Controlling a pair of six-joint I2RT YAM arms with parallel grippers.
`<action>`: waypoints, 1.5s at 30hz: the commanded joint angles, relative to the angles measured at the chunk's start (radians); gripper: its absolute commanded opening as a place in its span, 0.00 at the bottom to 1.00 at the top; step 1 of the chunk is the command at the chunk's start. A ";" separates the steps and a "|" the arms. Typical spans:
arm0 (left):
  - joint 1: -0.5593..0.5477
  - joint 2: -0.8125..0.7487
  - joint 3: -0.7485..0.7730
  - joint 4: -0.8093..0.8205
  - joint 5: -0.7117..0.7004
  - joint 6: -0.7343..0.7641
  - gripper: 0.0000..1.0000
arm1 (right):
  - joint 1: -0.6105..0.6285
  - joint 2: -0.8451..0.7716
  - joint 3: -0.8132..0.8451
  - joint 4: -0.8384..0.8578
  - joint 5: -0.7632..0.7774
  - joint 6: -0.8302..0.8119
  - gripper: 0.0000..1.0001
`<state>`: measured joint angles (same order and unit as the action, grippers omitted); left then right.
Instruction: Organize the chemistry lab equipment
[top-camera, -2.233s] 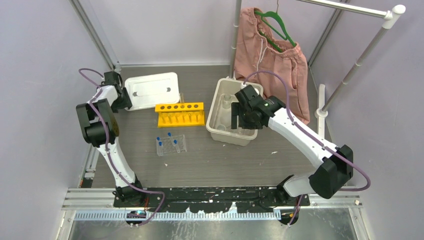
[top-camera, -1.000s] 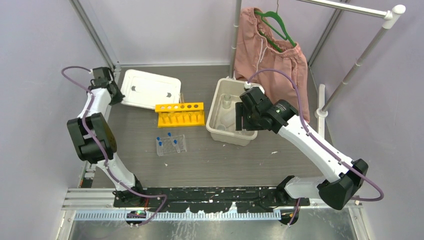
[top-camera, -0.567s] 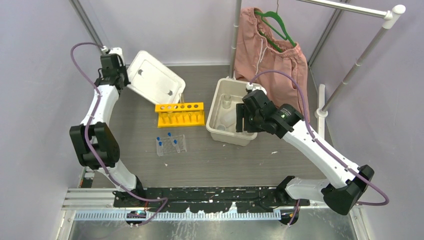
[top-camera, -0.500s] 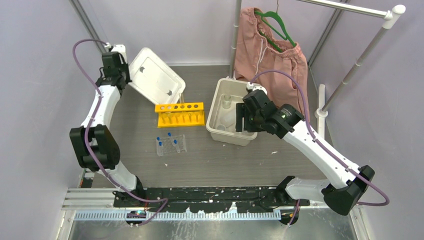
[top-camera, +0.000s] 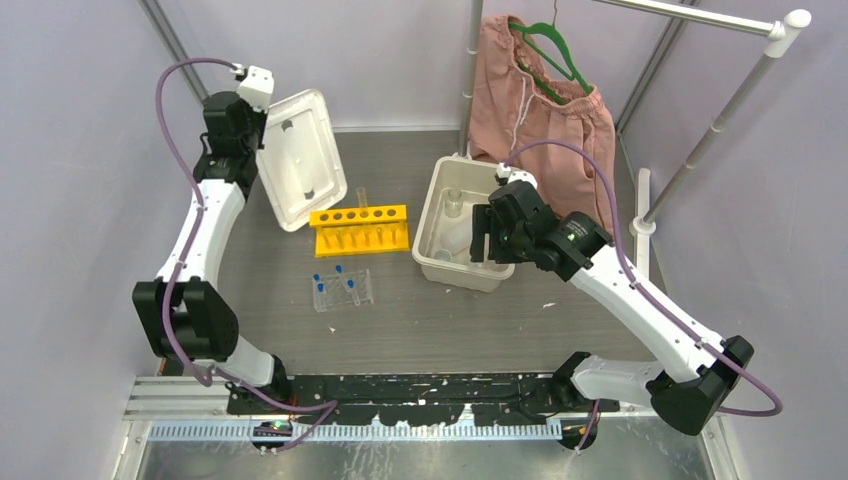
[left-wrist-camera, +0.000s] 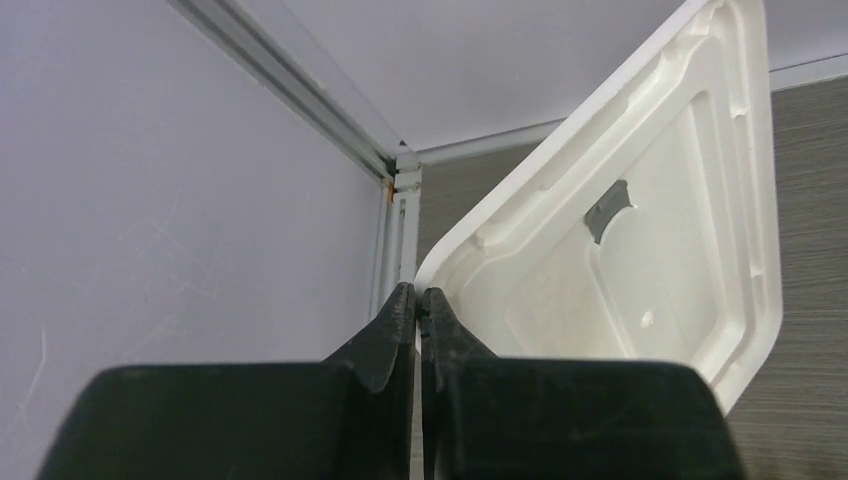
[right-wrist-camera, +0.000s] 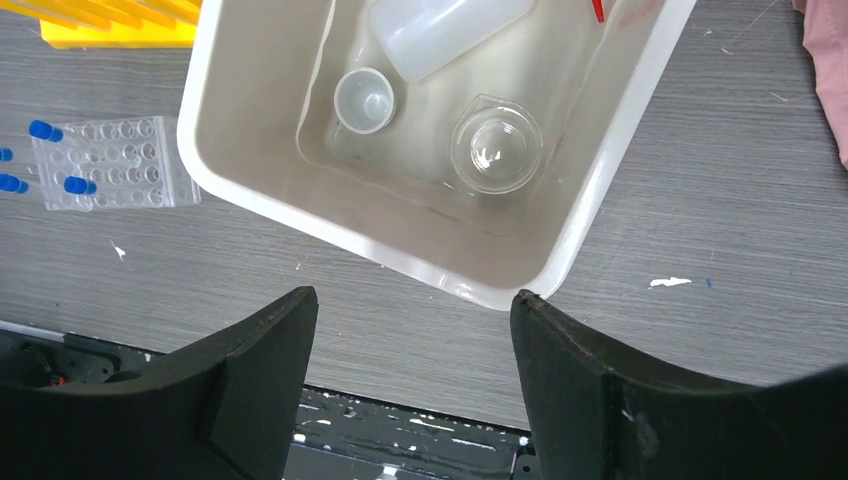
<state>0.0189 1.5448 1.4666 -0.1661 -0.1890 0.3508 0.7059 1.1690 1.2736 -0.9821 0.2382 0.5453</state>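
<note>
At the rear left of the grey wood-grain table (top-camera: 420, 320), the left gripper (left-wrist-camera: 415, 297) is pinched shut on the corner rim of a moulded white plastic lid (left-wrist-camera: 640, 260), which is tilted steeply on edge. The right gripper (right-wrist-camera: 412, 297) hangs with jaws wide above the rectangular off-white bin (right-wrist-camera: 600, 170), which contains the translucent red-spouted squeeze bottle (right-wrist-camera: 445, 25) lying flat, the tiny white cup (right-wrist-camera: 365, 100) and the round small clear glassware (right-wrist-camera: 496, 143). Left of the bin, the yellow six-hole tube rack (top-camera: 360, 228) and the clear plastic grid rack (top-camera: 343, 290), carrying small blue-capped tubes (right-wrist-camera: 45, 130), stand on the table.

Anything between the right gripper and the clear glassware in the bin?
Nothing visible. The right gripper hangs open over the bin, the clear glassware sits uncovered inside, and the left gripper holds the lid aside.
</note>
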 joint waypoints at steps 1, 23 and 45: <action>-0.069 -0.095 -0.026 0.199 0.007 0.175 0.00 | 0.006 -0.044 0.001 0.050 0.016 0.013 0.76; -0.264 -0.193 -0.274 0.861 0.000 0.855 0.00 | 0.007 -0.040 0.065 0.115 0.043 -0.040 1.00; -0.450 -0.471 -0.316 0.777 0.378 1.005 0.00 | 0.005 -0.113 -0.041 0.741 -0.332 -0.439 1.00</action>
<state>-0.4019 1.1637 1.1408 0.5560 0.0391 1.3052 0.7059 1.0672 1.2724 -0.4519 0.0952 0.2501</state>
